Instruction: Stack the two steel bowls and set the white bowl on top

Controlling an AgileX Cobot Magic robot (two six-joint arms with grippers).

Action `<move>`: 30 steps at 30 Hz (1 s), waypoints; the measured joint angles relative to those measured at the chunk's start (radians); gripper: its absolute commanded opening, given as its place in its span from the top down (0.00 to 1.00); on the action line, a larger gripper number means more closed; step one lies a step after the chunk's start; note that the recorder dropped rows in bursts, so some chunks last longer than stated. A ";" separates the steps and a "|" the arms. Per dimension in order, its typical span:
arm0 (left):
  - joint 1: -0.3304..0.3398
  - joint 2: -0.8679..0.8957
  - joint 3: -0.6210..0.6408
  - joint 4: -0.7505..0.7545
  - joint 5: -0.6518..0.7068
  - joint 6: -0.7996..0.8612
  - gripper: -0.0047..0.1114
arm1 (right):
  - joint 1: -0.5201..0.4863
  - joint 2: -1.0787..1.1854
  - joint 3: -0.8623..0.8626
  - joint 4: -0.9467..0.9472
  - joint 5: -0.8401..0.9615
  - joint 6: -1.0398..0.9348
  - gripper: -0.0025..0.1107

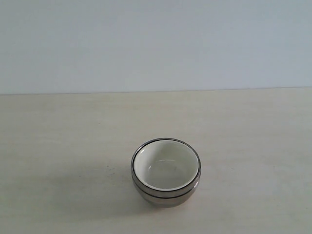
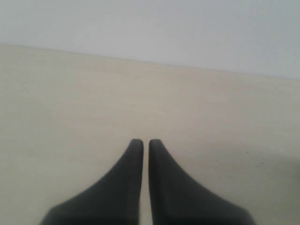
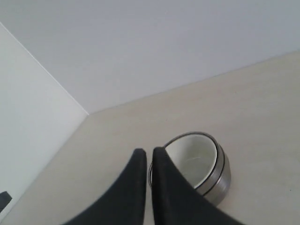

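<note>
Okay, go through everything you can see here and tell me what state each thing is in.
Steel bowls: nested one in the other, upright on the table.
White bowl: upright, seated in the top steel bowl, empty.
Left gripper: jaws shut, holding nothing.
Right gripper: jaws shut, holding nothing.

Bare table point(image 1: 58, 156) on every side of the bowl stack point(image 1: 165, 171), wall point(image 1: 156, 44) behind

A pale wooden table point(image 1: 58, 146) meets a plain grey-white wall point(image 1: 156, 44).
</note>
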 measured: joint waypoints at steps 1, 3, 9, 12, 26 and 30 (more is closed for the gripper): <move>0.000 0.000 0.000 0.000 0.000 0.000 0.93 | 0.000 -0.006 0.000 0.000 0.027 0.005 0.98; 0.000 0.000 0.000 0.000 0.000 0.000 0.93 | -0.002 -0.008 0.001 0.002 0.062 0.007 0.98; 0.000 0.000 0.000 0.000 0.000 0.000 0.93 | -0.002 -0.008 0.001 0.002 0.088 0.009 0.98; 0.000 0.000 0.000 0.000 0.000 0.000 0.93 | -0.002 -0.008 0.001 0.002 0.091 0.009 0.98; 0.000 0.000 0.000 0.000 0.000 0.000 0.93 | -0.002 -0.010 0.001 -0.154 0.087 -0.098 0.98; 0.000 0.000 0.000 0.000 0.000 0.000 0.93 | -0.004 -0.072 0.022 -0.220 0.087 -0.100 0.98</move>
